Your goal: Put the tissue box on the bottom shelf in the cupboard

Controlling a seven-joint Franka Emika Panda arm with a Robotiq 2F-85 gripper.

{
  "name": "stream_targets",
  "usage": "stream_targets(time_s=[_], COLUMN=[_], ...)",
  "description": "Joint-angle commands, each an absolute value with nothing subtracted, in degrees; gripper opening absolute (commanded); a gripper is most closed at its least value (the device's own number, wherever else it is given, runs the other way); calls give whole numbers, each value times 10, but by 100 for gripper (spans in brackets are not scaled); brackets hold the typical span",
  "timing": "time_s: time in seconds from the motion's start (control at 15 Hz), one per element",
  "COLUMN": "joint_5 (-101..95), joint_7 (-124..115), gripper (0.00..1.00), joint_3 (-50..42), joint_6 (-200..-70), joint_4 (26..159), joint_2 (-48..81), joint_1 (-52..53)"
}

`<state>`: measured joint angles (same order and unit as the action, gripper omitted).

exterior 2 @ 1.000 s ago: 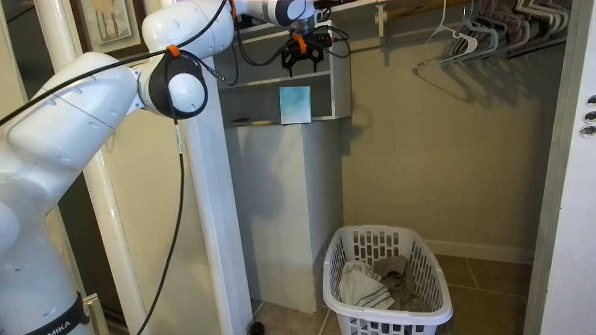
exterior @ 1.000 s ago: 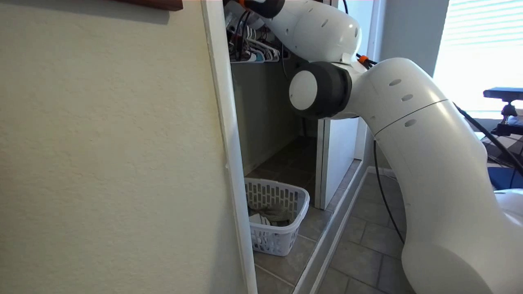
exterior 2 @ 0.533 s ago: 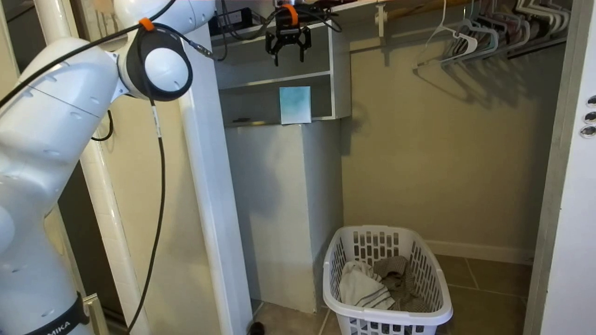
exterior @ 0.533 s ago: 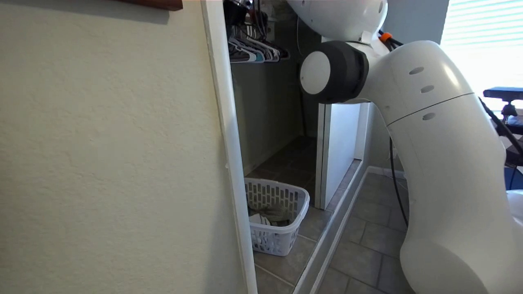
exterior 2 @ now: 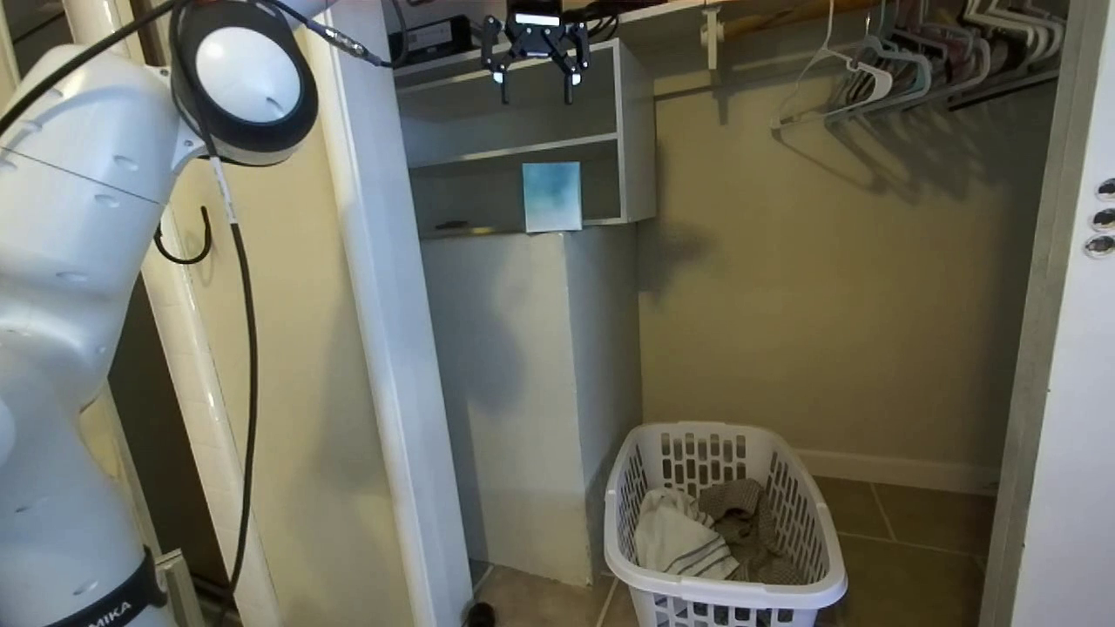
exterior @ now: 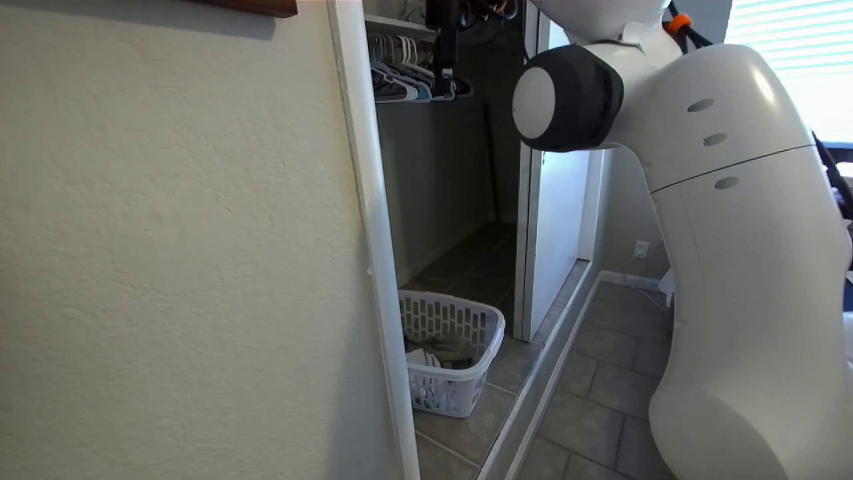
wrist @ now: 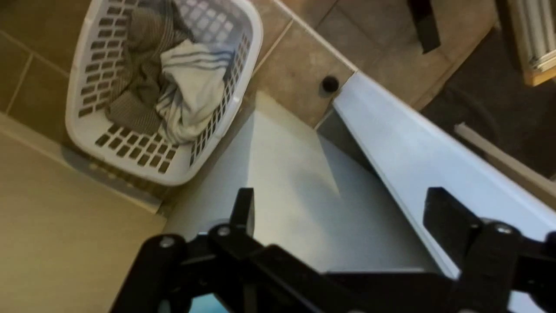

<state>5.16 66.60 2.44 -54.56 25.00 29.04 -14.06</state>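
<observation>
Tissue box (exterior 2: 551,197) stands upright on the lowest visible shelf (exterior 2: 488,231) — in an exterior view below the gripper (exterior 2: 537,92), apart from its widely spread fingers (exterior 2: 569,85) — and in the wrist view only a teal patch shows, partly hidden by the gripper.

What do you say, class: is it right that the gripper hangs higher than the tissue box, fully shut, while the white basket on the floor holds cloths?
Not quite. The gripper is open, not shut: the wrist view shows its fingers wide apart. The rest is right: it hangs higher than the tissue box, and the white basket on the floor holds cloths.
</observation>
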Motion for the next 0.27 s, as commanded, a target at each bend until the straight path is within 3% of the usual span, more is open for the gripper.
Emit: stream_targets(time_s=[0.0,0.2], joint_5=[31,6], joint_7=[675,685], gripper=[100,100], joint_3=[10,-5], joint_6=[-538,-539], joint_4=[253,258], joint_2=[289,289], joint_1=[-141,-141])
